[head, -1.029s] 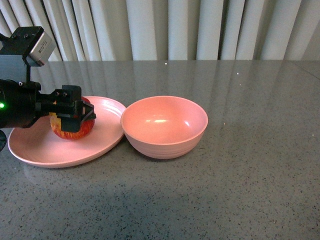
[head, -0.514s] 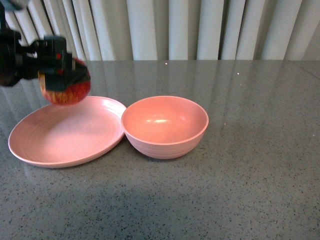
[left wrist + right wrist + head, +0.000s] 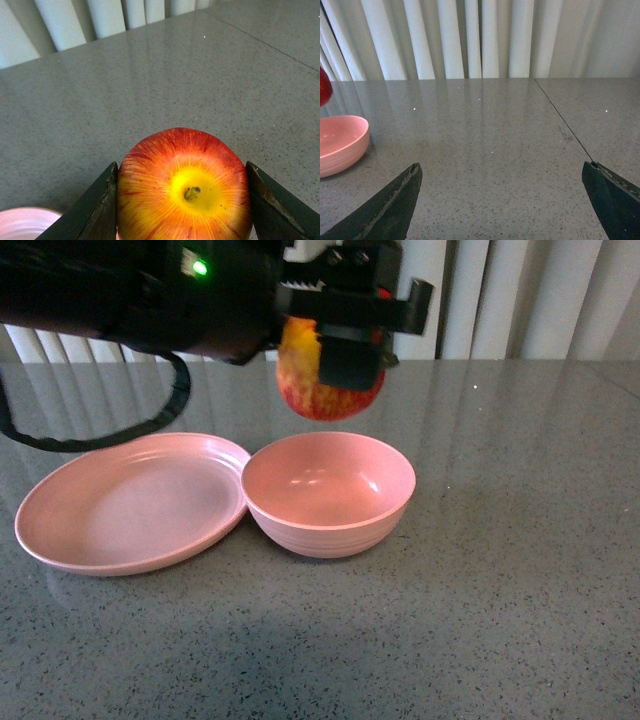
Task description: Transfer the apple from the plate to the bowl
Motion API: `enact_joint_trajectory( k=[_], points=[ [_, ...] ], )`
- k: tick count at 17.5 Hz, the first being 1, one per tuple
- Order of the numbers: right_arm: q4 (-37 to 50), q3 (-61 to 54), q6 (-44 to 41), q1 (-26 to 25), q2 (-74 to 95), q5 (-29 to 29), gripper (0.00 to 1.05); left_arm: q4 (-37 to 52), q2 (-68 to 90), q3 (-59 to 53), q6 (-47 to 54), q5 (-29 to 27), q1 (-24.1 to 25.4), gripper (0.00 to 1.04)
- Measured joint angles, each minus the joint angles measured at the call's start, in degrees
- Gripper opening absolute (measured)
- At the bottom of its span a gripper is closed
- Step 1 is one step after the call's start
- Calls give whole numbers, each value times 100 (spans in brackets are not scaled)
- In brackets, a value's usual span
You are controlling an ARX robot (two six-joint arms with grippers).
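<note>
- An indoor test setup, more a lab or demo room than a lived-in kitchen: a black robot arm (image 3: 130,290) with a lit green status light (image 3: 200,268) reaches over the table.
- The grey speckled, stone-look tabletop (image 3: 500,590) has a straight seam (image 3: 562,122) between its slabs.
- White pleated curtains (image 3: 530,300) close off the back.
- The props are sparse: a pink plate (image 3: 60,540), a pink bowl (image 3: 330,535) and an apple (image 3: 315,400).

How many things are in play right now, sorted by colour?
Pink: 2, the plate and the bowl
Red and yellow: 1, the apple, held up off the table
Total: 3
</note>
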Motion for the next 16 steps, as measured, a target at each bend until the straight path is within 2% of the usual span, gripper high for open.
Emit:
enact_joint_trajectory(
  k=[4,16],
  points=[
    [2,0,0,0,0,0,98,144,695,227,-216,-195,-262,65],
    [0,0,0,0,0,0,98,490,1357,236,-568,-315,-57,65]
  ],
)
